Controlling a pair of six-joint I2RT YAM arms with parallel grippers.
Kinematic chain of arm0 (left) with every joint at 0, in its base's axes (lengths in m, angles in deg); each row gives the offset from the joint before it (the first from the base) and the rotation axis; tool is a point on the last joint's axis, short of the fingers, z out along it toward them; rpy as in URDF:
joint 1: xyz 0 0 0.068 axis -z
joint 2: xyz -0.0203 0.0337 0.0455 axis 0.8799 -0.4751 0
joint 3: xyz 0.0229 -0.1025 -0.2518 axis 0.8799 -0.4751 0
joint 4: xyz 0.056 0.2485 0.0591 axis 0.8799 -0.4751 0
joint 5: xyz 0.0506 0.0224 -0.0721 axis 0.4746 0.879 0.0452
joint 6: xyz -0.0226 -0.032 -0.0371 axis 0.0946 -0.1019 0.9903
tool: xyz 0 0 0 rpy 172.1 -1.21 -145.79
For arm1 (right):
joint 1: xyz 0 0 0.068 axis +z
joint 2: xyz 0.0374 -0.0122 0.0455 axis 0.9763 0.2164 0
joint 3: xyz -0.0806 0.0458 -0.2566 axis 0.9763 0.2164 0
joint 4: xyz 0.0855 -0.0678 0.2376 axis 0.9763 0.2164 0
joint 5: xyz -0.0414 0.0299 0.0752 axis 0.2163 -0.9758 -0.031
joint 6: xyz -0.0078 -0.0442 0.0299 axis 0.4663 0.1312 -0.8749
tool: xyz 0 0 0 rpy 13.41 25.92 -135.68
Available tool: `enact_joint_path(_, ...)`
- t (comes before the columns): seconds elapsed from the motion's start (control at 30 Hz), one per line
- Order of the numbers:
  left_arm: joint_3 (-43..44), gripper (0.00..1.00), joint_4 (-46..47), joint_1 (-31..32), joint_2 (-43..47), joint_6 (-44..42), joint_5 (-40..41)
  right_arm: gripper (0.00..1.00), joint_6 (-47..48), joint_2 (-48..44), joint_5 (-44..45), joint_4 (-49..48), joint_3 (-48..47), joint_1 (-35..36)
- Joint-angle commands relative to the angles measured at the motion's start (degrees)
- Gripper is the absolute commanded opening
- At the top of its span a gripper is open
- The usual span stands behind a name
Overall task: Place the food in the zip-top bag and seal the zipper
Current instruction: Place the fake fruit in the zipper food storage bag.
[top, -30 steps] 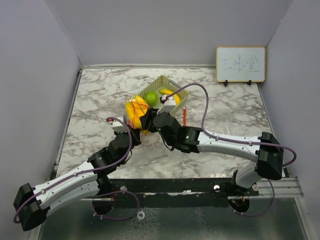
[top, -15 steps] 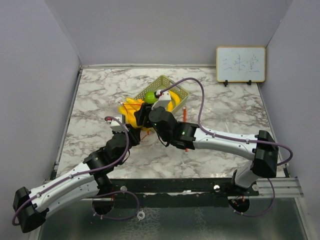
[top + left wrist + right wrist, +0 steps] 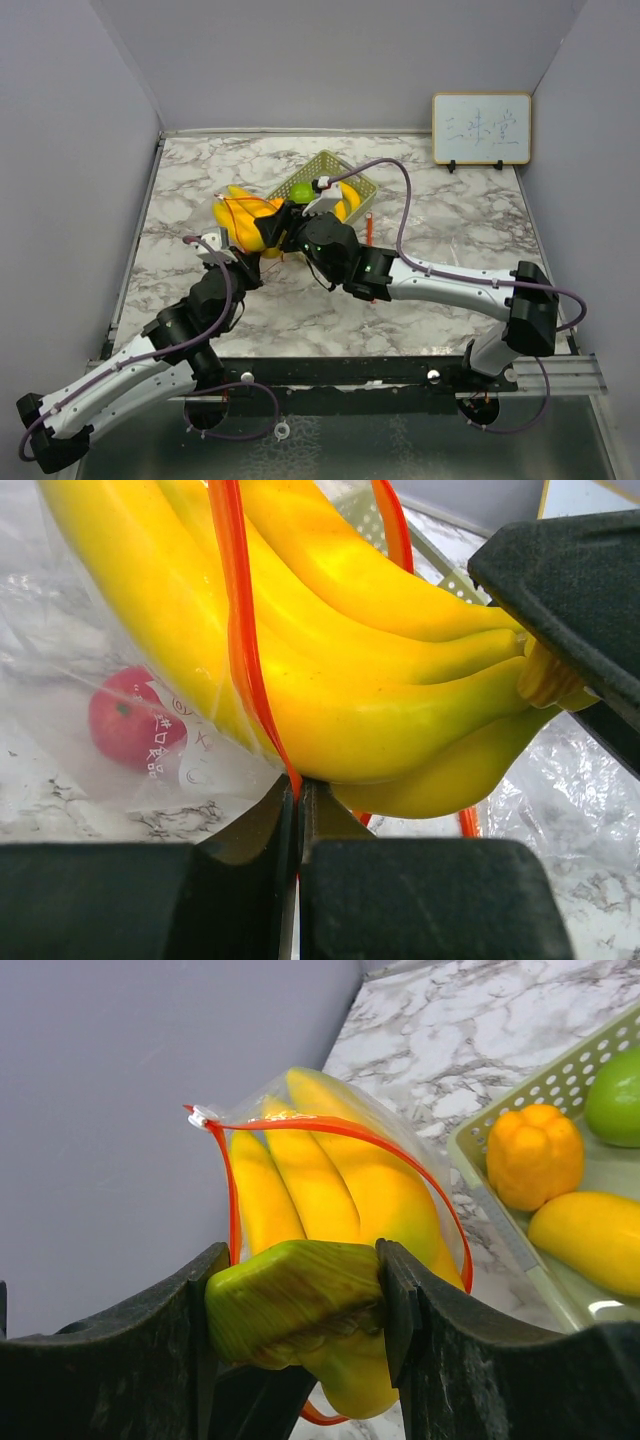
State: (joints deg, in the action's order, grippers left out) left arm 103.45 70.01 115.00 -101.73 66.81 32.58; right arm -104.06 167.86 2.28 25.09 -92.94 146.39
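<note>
A clear zip-top bag [image 3: 228,222] with an orange-red zipper rim [image 3: 330,1128] lies left of the basket. My right gripper [image 3: 295,1305] is shut on the green stem of a yellow banana bunch [image 3: 320,1185], whose fingers reach in through the bag's mouth. My left gripper [image 3: 298,790] is shut on the bag's orange rim [image 3: 245,650] and holds the mouth up. A red tomato [image 3: 128,720] lies inside the bag. In the top view the bunch [image 3: 245,218] sits between the two grippers.
A pale green mesh basket [image 3: 355,185] stands behind the right gripper, holding a green lime [image 3: 615,1095], an orange-yellow fruit [image 3: 535,1155] and a single mango [image 3: 590,1240]. A small whiteboard [image 3: 481,128] stands at the back right. Grey walls close in on the left and right sides.
Both grippers moved left and away from the basket, carrying the bag and banana bunch along; the bunch now lies farther into the bag's mouth.
</note>
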Motion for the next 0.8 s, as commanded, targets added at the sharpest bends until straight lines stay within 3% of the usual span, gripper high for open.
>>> enact_joint_path(0.0, 2.4, 0.0, 17.5, 1.0, 2.7, 3.9, -2.6, 0.24, -8.6, 5.0, -19.9, -4.0, -0.3, 4.6)
enact_joint_path(0.13, 5.0, 0.0, 15.1, 1.0, 3.0, 4.4, -3.8, 0.24, -5.9, 8.4, -19.3, 4.0, -6.3, 4.5)
enact_joint_path(0.33, 10.8, 0.0, 10.4, 1.0, 1.1, 5.2, -5.5, 0.24, -0.9, 10.0, -17.2, 9.0, -7.4, 4.6)
enact_joint_path(0.43, 12.9, 0.13, 7.7, 1.1, -0.6, 5.2, -4.9, 0.23, 1.1, 8.6, -18.7, 7.0, -5.2, 4.5)
enact_joint_path(0.53, 12.9, 0.19, 5.8, 1.0, -1.7, 6.4, -2.8, 0.23, 2.9, 7.7, -22.8, 4.9, -3.8, 4.6)
enact_joint_path(0.57, 12.1, 0.17, 6.4, 1.0, -1.7, 6.8, -2.6, 0.22, 3.2, 7.8, -23.7, 5.0, -3.8, 4.6)
enact_joint_path(0.63, 10.0, 0.0, 9.7, 1.0, -1.0, 6.8, -3.2, 0.22, 3.1, 7.9, -25.0, 5.0, -3.1, 4.7)
enact_joint_path(0.77, 6.2, 0.0, 15.7, 1.1, 1.0, 5.1, -4.2, 0.25, 2.2, 7.7, -24.6, 5.0, -1.3, 4.6)
